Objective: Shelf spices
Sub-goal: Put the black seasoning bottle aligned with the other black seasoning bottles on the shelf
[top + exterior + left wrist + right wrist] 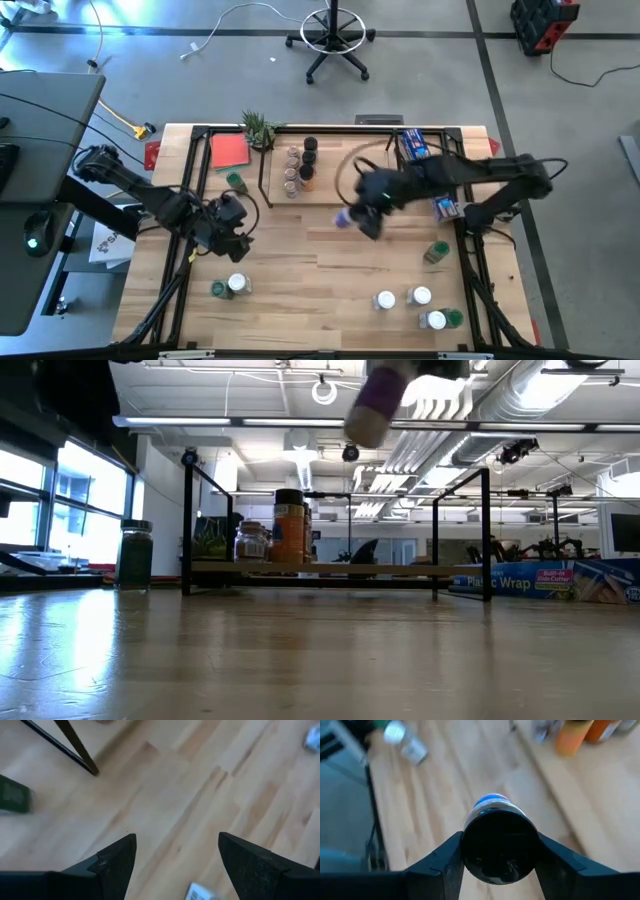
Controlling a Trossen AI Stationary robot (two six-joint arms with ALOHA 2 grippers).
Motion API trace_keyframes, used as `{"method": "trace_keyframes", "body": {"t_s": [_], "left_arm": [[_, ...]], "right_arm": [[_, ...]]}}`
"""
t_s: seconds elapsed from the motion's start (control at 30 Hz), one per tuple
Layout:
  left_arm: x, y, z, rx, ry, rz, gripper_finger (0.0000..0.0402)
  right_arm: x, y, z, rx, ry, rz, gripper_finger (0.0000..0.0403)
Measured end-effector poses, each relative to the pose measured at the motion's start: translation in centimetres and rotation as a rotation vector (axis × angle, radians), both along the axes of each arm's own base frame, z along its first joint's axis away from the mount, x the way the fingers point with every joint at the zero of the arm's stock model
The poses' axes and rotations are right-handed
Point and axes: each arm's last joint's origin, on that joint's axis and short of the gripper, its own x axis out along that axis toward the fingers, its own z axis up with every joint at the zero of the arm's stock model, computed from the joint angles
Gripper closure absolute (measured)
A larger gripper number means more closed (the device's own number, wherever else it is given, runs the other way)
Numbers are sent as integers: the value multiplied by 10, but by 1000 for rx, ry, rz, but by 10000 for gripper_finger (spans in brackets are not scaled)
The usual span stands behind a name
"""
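Purple-labelled spice jar [346, 216] held aloft (right gripper [366, 214]) near shelf [330, 196].

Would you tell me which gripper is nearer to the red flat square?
The left. The left gripper hovers just in front of the red square; the right gripper, holding a jar, is off to its side.

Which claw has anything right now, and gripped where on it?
The right claw holds a purple-labelled spice jar by its sides near the black-lidded end, lifted off the table. The left claw is open and empty.
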Motion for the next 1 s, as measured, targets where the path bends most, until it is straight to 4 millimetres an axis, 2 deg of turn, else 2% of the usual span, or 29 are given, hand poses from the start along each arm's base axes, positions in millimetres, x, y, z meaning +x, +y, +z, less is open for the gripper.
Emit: {"method": "trace_keyframes", "body": {"t_s": [0.27, 0.43, 0.6, 0.8, 1.0], "left_arm": [[1, 8, 2, 11, -18, 41, 127], [1, 8, 2, -2, -11, 35, 127], [1, 8, 2, -6, -10, 34, 127], [2, 8, 2, -4, -11, 34, 127], [2, 8, 2, 3, -10, 26, 127]], "right_arm": [[84, -45, -14, -4, 19, -136, 215], [123, -64, -31, -3, 64, -178, 215], [140, -73, -53, -3, 203, -197, 215], [152, -76, -76, -3, 281, -197, 215], [155, -76, -83, 3, 279, -203, 215]]}}
